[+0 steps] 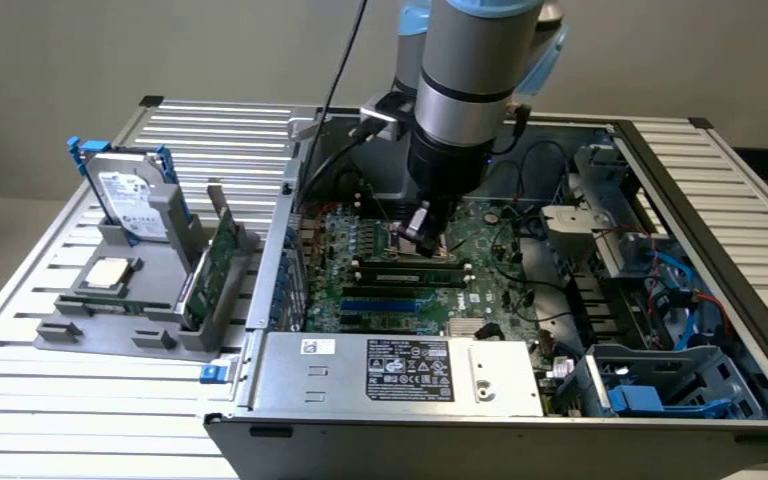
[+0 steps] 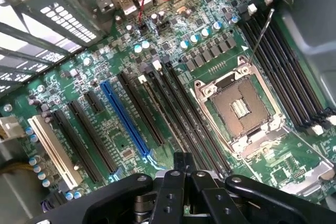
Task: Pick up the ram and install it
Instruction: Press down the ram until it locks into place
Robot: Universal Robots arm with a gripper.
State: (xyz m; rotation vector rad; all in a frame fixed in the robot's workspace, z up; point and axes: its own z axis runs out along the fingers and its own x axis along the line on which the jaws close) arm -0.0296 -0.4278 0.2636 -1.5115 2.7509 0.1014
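My gripper (image 1: pixel 424 238) hangs from the arm inside the open computer case (image 1: pixel 277 250), low over the green motherboard (image 1: pixel 491 290). Its fingers are shut, tips pressed together, with nothing visible between them. Just in front of the tips, a long narrow stick with dark chips, the ram (image 1: pixel 411 270), lies along the memory slots; I cannot tell whether it is fully seated. In the wrist view the shut gripper (image 2: pixel 182 157) points down at the long black slots (image 2: pixel 173 108) beside the empty processor socket (image 2: pixel 239 106). I cannot make out the ram among them there.
A blue slot (image 2: pixel 125 119) and several black ones cross the board. The power supply (image 1: pixel 398 370) fills the case's near side; drive cages and cables (image 1: pixel 651 290) stand at the exterior view's right. Outside the case, a grey holder (image 1: pixel 104 330) carries a hard drive (image 1: pixel 131 190) and an upright green card (image 1: pixel 217 265).
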